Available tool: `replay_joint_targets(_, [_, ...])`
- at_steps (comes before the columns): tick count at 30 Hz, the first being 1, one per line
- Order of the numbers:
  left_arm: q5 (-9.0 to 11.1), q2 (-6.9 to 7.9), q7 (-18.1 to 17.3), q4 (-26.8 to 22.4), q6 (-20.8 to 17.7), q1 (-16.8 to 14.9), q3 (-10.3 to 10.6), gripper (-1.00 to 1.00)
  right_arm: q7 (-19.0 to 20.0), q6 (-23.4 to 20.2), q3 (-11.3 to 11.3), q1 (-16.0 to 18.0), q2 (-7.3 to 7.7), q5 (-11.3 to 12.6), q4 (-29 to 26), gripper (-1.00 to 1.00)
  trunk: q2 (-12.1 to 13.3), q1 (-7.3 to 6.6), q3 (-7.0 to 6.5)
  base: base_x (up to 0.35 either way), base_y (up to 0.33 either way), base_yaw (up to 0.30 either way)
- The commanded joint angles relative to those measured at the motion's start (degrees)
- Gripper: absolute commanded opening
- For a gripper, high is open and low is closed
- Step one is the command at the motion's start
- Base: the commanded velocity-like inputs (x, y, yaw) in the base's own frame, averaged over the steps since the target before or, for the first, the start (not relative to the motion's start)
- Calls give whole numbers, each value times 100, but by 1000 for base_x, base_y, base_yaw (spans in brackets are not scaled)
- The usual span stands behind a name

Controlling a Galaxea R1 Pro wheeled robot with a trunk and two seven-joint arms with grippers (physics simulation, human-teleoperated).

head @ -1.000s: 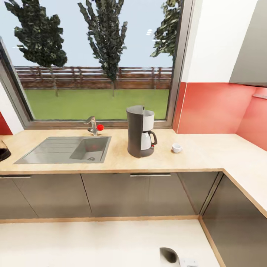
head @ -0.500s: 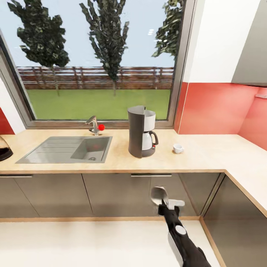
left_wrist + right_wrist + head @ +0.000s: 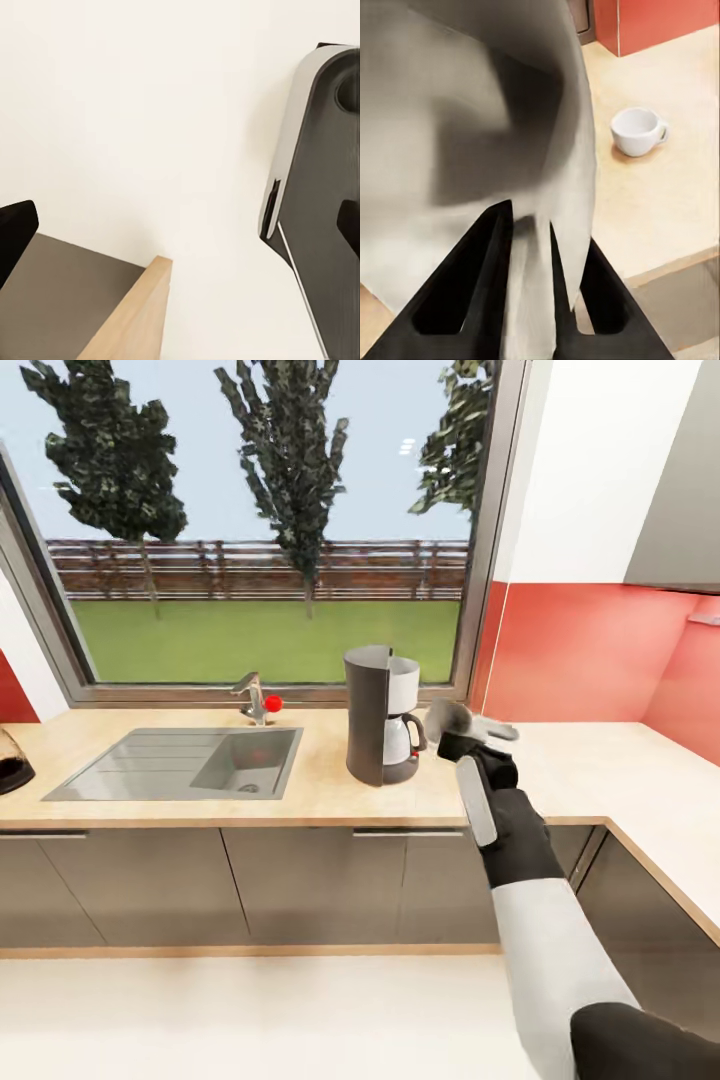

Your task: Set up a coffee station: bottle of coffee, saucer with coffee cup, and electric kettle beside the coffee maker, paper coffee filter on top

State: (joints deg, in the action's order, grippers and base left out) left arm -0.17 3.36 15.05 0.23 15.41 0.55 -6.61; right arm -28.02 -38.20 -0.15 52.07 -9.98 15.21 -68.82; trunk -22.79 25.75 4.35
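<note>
Right wrist view: the two dark fingers (image 3: 521, 285) pinch the edge of a pale grey paper coffee filter, which spreads blurred across the upper left and centre of the frame. Past its rim, at the upper right, a white cup (image 3: 637, 131) sits upright on the tabletop (image 3: 660, 210), apart from the coffee filter, with a red wall (image 3: 660, 22) behind it.

Head view: the right gripper (image 3: 462, 740) sits just right of centre, holding the paper coffee filter tilted above the tabletop (image 3: 310, 785), close to the right side of the coffee maker (image 3: 382, 715). The black-and-white right arm (image 3: 535, 900) runs down to the lower right corner. A sink (image 3: 180, 762) with a tap (image 3: 250, 698) lies at mid left, below the window (image 3: 260, 520).

Left wrist view: white floor (image 3: 150, 112), a wood-edged cabinet corner (image 3: 127, 319) at the bottom and a dark grey robot part (image 3: 319, 187) at the right; whether the left fingers are spread or pressed together, I cannot tell.
</note>
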Motion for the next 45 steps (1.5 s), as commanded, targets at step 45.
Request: replay_joint_targets(45, [52, -28, 16, 32, 15, 6, -86, 100, -3863, -37, -41, 2814, -2, 4746, 1319, -100, -12, 3, 13, 83, 0, 0])
